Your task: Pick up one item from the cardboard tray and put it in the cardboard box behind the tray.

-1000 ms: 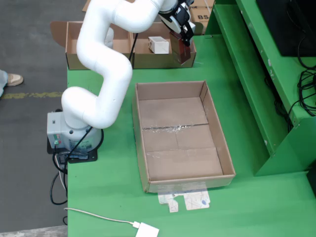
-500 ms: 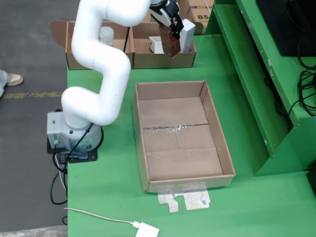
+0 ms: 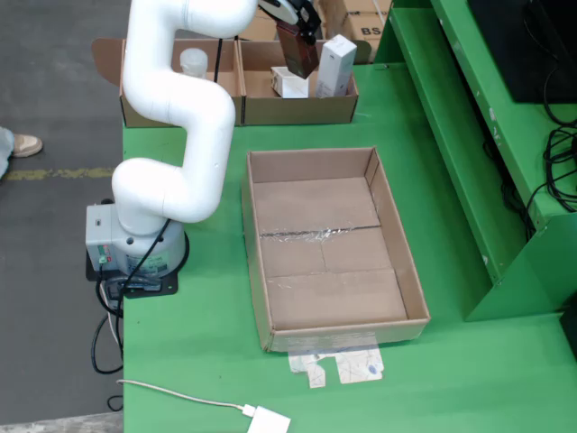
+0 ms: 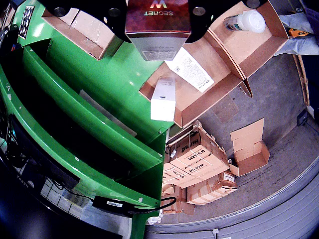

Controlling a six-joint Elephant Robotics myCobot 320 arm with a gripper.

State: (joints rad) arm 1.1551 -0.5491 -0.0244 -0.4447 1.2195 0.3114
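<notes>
My gripper (image 3: 297, 43) is shut on a dark red box (image 3: 298, 56) and holds it above the rear cardboard box (image 3: 297, 111). In the wrist view the dark red box (image 4: 157, 27) fills the top centre, with black fingers (image 4: 115, 21) on either side of it. Below it in that cardboard box (image 4: 222, 57) a white carton (image 4: 163, 98) stands upright and a small white box (image 4: 189, 69) lies down. The overhead view shows the upright carton (image 3: 335, 65) just right of the held box, and the small white box beneath it. The large cardboard tray (image 3: 325, 262) has nothing in it.
A white bottle (image 3: 192, 61) lies in the left rear box (image 3: 144, 110). The arm's base (image 3: 135, 248) stands left of the tray. A green shelf (image 3: 469, 135) rises at the right. Paper scraps (image 3: 338, 368) and a white plug (image 3: 269, 421) lie by the table's front edge.
The gripper has moved left and upward with the dark red box, away from the right end of the rear box. The upright white carton now shows beside it.
</notes>
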